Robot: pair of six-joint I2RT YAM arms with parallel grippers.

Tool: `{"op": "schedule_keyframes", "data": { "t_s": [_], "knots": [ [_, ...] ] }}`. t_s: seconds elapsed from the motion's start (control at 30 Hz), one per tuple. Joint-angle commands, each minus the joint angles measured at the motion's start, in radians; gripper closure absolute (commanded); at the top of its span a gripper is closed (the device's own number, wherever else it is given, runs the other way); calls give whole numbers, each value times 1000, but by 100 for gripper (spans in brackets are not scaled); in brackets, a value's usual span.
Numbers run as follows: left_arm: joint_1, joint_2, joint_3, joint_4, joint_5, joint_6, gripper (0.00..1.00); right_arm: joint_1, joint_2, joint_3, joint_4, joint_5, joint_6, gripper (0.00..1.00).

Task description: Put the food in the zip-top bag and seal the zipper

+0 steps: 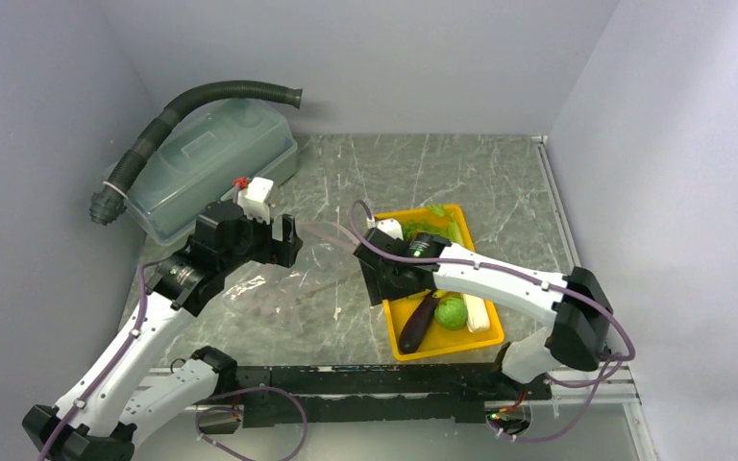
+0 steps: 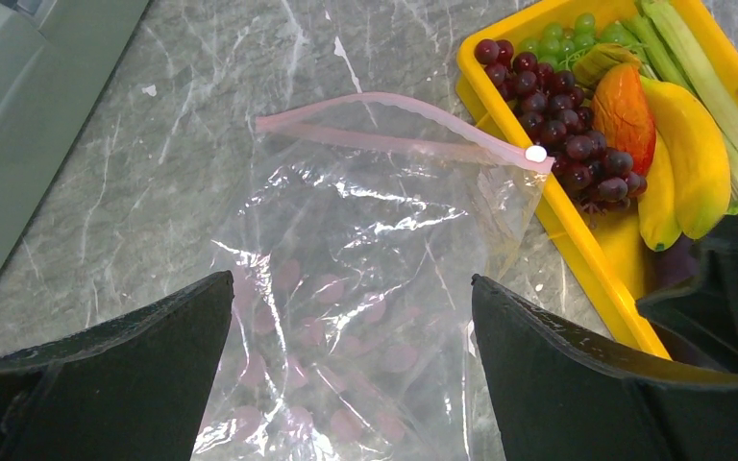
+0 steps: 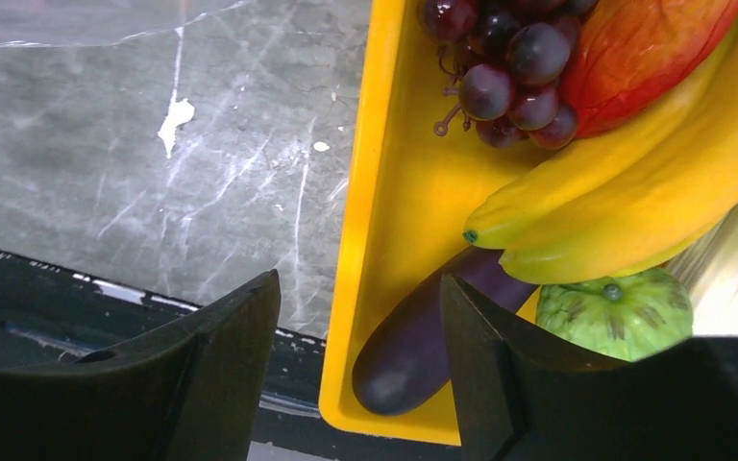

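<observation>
Above the clear floppy plastic bag (image 2: 365, 211), our left gripper (image 2: 351, 288) gapes wide.
Our right gripper (image 3: 360, 288), parted and empty, straddles the rim of the yellow tray (image 3: 365, 192).

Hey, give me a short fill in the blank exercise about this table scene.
1. The grapes sit in a tray coloured ____.
2. The zipper on the zip-top bag is coloured ____.
3. The eggplant lies partly under the ____.
Missing words: yellow; pink; bananas.
</observation>
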Motion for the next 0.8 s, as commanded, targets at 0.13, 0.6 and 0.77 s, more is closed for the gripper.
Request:
{"op": "schedule_keyframes", "data": {
  "t_s": [0.13,0.6,0.77],
  "knots": [
    [-6,-20,45,10,7,9,1,4,83,-6,53,38,58,39],
    [-8,-21,45,10,14,5,1,4,230,23,65,63,107,55],
    [-8,-18,45,11,16,7,1,4,236,19,78,68,121,61]
  ]
}}
